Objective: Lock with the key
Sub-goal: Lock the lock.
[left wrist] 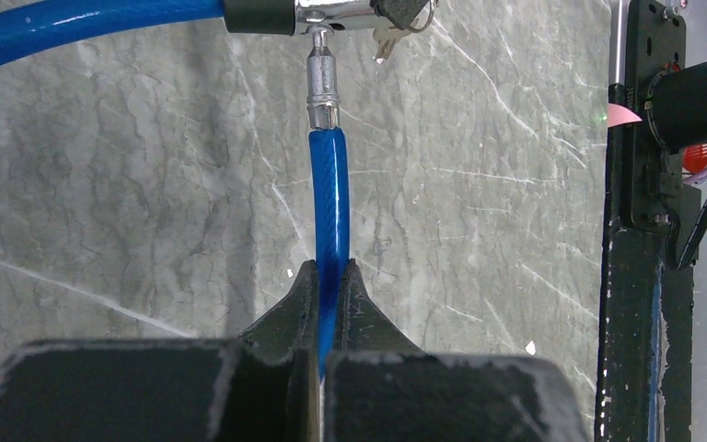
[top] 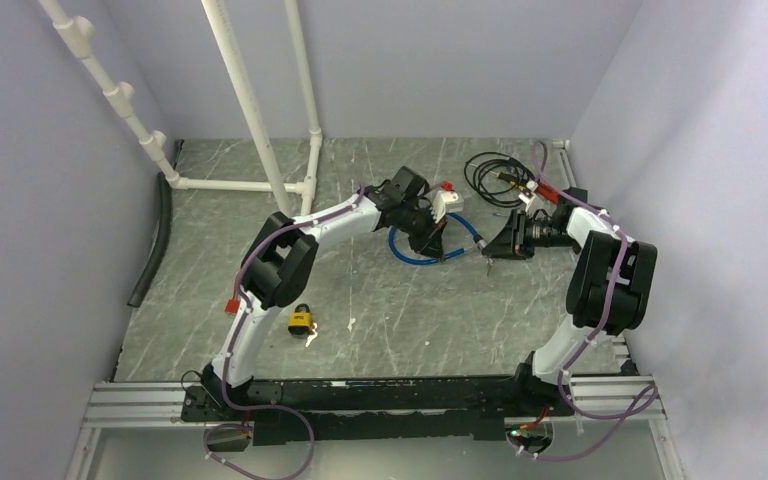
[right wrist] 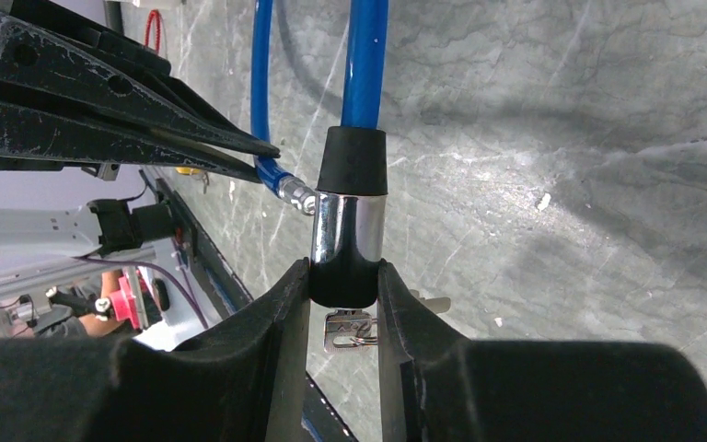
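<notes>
task thing: blue cable (left wrist: pixel 330 203) lock, mid-table between the two arms; pin end and body held above the table (left wrist: pixel 129 203), the rest of the loop lies under the left arm's wrist in the top view
left claw (left wrist: pixel 331 273): closed right down on the cable, pinching it a little behind the metal pin (left wrist: pixel 322 87); touches nothing else
why there: a grip close behind the pin stiffens the floppy end enough to aim it, and leaves the pin bare so it can enter the socket
right claw (right wrist: pixel 345 276): partly open, fingers clamped on both sides of the lock body (right wrist: pixel 350 230), on its black end below the chrome band
why there: steadies the body as the counterpart for the pin, with the side socket turned toward the left arm and the rubber collar pointing away
pin vs body: pin tip sits at the side socket, square to the body; touching or just in, can't tell if fully seated
keys (right wrist: pixel 350 330): small bunch hanging at the end of the body, behind the right claw's fingers; looks plugged into the cylinder, not confirmed; neither claw has hold of it
step, my read: joining pin to body; key turn not yet done, and one claw has to let go to do it
risk: cable flexes, so the pin can cock in the socket if pushed off-axis
other: yellow padlock (top: pixel 301 320) lies by the left arm, well apart, not involved
</notes>
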Available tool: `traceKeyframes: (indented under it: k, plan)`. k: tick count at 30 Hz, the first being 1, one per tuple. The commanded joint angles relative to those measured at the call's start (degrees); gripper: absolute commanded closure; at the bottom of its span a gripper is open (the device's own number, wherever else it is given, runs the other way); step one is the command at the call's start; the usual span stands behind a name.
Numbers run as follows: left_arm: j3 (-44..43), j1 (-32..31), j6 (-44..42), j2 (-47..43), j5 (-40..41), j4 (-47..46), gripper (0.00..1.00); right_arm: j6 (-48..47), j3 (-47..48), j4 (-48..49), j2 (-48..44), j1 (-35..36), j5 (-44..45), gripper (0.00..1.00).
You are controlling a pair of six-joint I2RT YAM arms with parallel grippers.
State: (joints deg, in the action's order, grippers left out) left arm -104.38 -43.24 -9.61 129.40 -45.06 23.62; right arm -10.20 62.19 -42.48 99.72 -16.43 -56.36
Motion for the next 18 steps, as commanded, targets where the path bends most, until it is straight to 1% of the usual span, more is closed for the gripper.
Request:
traceKeyframes:
  k: [1, 7, 11, 18]
  plan:
    - [-2.3, -0.3, 2.0, 0.1, -1.9, -2.6, 1.0, 1.1, 0.8, 0.3, -0.1, -0.1, -3.8, 1.0]
    - [-2.4, -1.1, 1.2, 0.5, -2.3, -1.4, 1.0, 1.9, 2.2, -0.1, 0.8, -0.4, -4.7, 1.0]
    - [-1.9, -1.2, 1.2, 0.3, -2.0, -1.6, 1.0, 0.5, 3.6, -2.3, 1.4, -0.5, -5.3, 1.0]
    - [-3.1, -1.2, 1.5, 1.0, -1.7, -1.5, 1.0, 0.2, 2.3, -2.4, 0.7, -0.5, -6.6, 1.0]
